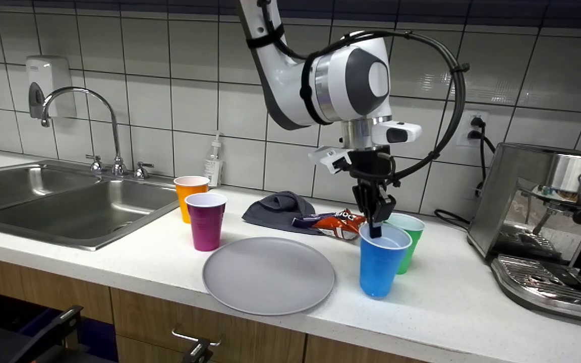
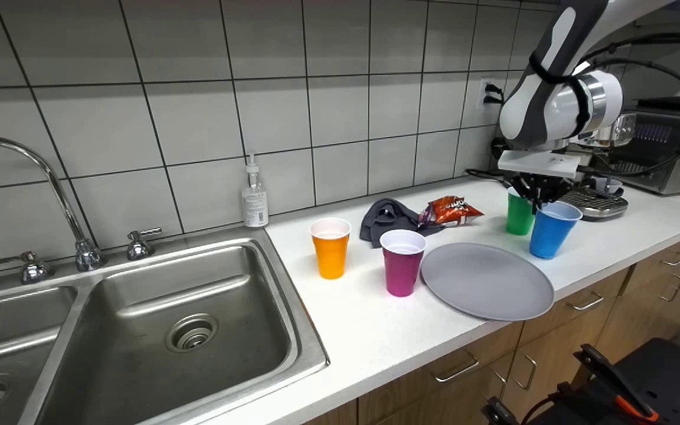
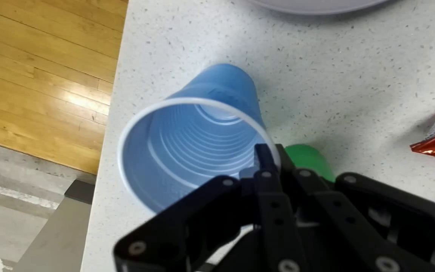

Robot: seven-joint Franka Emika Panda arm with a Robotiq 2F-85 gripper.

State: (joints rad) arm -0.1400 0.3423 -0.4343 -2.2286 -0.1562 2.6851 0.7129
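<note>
Pinching tilted blue plastic cup by rim, just below narrowed gripper, near green plastic cup. Looks gripped already, not yet released; can't tell whether lifted clear of countertop.

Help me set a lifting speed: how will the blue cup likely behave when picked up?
The blue cup is probably light: the wrist view shows a bare inside. Looking thin-walled, it may flex where the tool pinches it. Held on one side only and leaning in both exterior views, it could swing or tip.
</note>
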